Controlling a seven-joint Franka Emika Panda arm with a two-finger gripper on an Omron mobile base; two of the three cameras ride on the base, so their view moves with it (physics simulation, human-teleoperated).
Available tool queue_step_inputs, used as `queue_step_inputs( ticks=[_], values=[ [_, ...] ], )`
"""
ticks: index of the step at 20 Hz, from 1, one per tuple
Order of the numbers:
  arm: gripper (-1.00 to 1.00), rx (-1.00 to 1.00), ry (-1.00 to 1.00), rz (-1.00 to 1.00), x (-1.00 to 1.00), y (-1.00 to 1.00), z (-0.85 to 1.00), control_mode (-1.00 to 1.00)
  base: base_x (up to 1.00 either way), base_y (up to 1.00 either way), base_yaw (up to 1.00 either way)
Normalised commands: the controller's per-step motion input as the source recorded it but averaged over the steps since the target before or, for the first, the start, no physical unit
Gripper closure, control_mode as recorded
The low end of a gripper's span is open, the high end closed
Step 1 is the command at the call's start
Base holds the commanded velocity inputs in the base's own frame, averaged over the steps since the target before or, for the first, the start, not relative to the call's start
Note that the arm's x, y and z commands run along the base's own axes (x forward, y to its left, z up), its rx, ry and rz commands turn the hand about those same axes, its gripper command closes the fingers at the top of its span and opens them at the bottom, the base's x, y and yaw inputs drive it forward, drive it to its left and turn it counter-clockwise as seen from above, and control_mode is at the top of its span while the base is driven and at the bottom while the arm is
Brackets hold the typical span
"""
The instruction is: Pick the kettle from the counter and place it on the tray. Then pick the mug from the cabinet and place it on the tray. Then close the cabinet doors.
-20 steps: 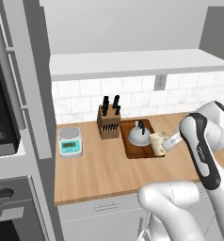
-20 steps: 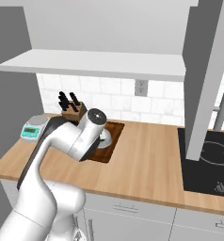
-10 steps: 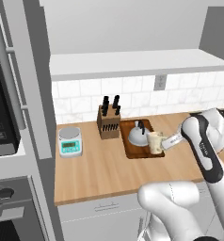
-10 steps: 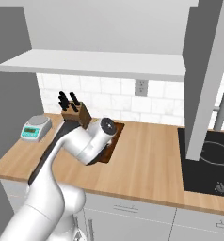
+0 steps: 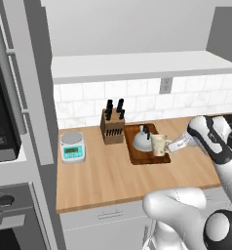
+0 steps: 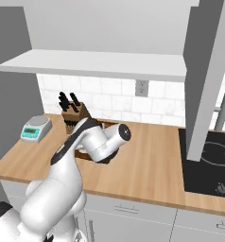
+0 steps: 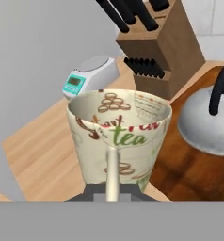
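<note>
The pincer [image 5: 169, 145], clamped on the mug [image 5: 158, 144] by its handle, holds it over the tray [image 5: 146, 152] with the kettle [image 5: 143, 139] just beyond, so lowering and releasing likely comes next.

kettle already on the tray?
Yes, the kettle sits on the tray beside the knife block in the left base view.
</note>
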Motion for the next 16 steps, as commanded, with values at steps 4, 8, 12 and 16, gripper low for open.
queue_step_inputs(
  ticks=[4,8,12,16],
  values=[
    [1.0,0.0,-0.01,0.03,0.24,-0.03,-0.19,-1.0,0.0,0.0,0.0],
    [1.0,0.0,-0.01,0.0,0.26,-0.23,-0.22,-1.0,0.0,0.0,0.0],
    [1.0,0.0,-0.07,0.0,0.18,-0.25,-0.29,-1.0,0.0,0.0,0.0],
    [1.0,0.0,-0.12,0.0,0.13,-0.07,-0.25,-1.0,0.0,0.0,0.0]
  ],
)
